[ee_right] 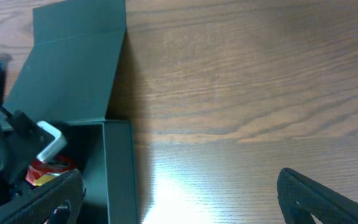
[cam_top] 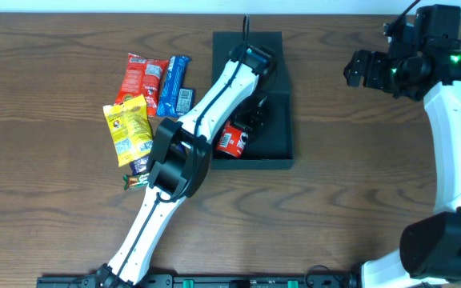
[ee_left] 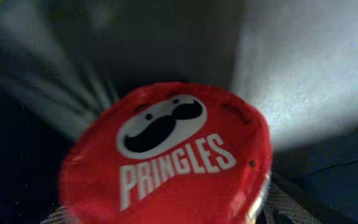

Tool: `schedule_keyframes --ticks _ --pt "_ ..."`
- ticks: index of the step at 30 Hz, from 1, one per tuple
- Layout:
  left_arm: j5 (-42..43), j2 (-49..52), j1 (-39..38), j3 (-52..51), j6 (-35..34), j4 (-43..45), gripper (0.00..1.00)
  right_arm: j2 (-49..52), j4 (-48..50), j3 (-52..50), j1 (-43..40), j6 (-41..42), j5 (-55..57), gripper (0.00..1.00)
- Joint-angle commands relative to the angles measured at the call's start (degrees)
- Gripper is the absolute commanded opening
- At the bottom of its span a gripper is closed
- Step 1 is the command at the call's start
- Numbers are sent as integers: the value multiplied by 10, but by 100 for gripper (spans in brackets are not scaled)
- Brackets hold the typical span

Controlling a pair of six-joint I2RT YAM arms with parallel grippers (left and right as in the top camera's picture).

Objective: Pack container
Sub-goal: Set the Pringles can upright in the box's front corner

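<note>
Container (cam_top: 285, 120) sits mid-table, black, shallow, open, with the lid flap (cam_top: 246, 42) laid flat on its far side. Left arm (cam_top: 206, 112) crosses its left wall diagonally. Left gripper (cam_top: 253, 118) is down inside the box, over the floor near the middle. Small red Pringles can (cam_top: 232, 141) lies inside at the near-left corner, just beside the gripper.

Can't tell if the can is touched or held, since the black fingers blend into the black box from overhead. In the left wrist view the Pringles lid (ee_left: 166, 158) fills the lower middle of the frame. It is blurred and its lower edge is cut off. No fingers are clearly made out there, so I cannot tell if the left jaws are opening.

Right wrist view shows the container wall (ee_right: 120, 171) and flap (ee_right: 73, 62) at left, with a bit of the can (ee_right: 48, 169) partly behind left arm hardware.

Right gripper (cam_top: 352, 70) hovers off to the right of the container, apart from it and above bare table (cam_top: 54, 232). Its jaws are spread wide and hold nothing, and both fingers (ee_right: 319, 199) are cropped at the frame bottom.

Left of the container are a red packet (cam_top: 138, 78), a blue packet (cam_top: 174, 86) and a yellow packet (cam_top: 129, 128). A further dark packet is mostly hidden under the left arm.
</note>
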Motion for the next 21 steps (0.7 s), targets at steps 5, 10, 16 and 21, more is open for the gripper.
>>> schedule_keyframes --ticks 5,10,16,21 --pt "-6 6 1 114 -32 -26 84 -9 0 3 6 -10 -3 99" --pt "-6 6 1 153 -59 -37 78 -9 0 3 6 -10 -3 99" --pt "36 6 -2 171 -80 -55 5 -9 -1 3 6 -10 -3 99" --pt "61 6 -15 167 -80 -64 6 -9 0 3 6 -10 -3 99"
